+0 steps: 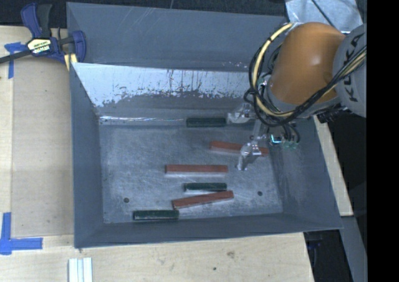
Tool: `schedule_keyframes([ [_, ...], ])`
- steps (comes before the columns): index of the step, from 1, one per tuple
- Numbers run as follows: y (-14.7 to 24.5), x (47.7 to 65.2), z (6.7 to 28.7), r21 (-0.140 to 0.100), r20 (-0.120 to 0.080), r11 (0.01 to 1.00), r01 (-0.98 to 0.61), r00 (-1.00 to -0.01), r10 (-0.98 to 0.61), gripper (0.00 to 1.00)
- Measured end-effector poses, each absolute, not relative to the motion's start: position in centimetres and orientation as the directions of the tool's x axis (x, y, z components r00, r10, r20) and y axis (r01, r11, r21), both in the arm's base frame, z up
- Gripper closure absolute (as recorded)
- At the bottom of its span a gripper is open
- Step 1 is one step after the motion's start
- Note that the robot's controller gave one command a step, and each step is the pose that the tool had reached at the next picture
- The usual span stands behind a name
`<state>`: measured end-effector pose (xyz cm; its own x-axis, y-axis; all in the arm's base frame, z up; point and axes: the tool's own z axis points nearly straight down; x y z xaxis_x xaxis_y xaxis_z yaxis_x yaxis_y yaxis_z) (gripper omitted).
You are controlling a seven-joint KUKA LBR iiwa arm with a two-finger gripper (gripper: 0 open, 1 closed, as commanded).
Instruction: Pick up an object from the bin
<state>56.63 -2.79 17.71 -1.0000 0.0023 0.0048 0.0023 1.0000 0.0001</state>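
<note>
Reddish-brown stick (224,146), flat and narrow, lies on the floor of the bin (87,150) right of its middle, its right end running under the gripper (248,155); the gripper hangs low over that end, probably because this is the stick nearest the side the arm comes in from; whether the jaws are apart, together or on the stick cannot be told, since the wrist and its cables cover them; nothing is visibly held. The other sticks lie flat, the nearest three close together, but each could be taken singly: a far dark stick (206,122) lies at the foot of the far wall; a longer brown stick (196,168) lies just nearer than the gripper's stick; below it lie a short dark stick (204,186), a tilted brown stick (202,199) and a near-left dark stick (156,215). Nothing rests on the right-hand stick; the right wall stands near, which I judge the one constraint on the approach.
</note>
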Motion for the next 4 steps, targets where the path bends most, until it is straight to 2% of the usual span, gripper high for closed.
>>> schedule_keyframes([
  [1, -2.8, 56.8, 18.2, 0.0, -0.004, 1.0, 0.002, -1.0, 0.002, 0.0],
  [2, -4.9, 60.1, 7.9, -0.002, -0.011, 0.991, -0.132, -0.991, -0.132, 1.0],
  [3, -4.9, 60.1, 7.9, -0.002, -0.011, 0.991, -0.132, -0.991, -0.132, 1.0],
  [4, -5.9, 61.3, 21.5, -0.001, -0.004, 0.988, -0.153, -0.988, -0.153, 1.0],
])
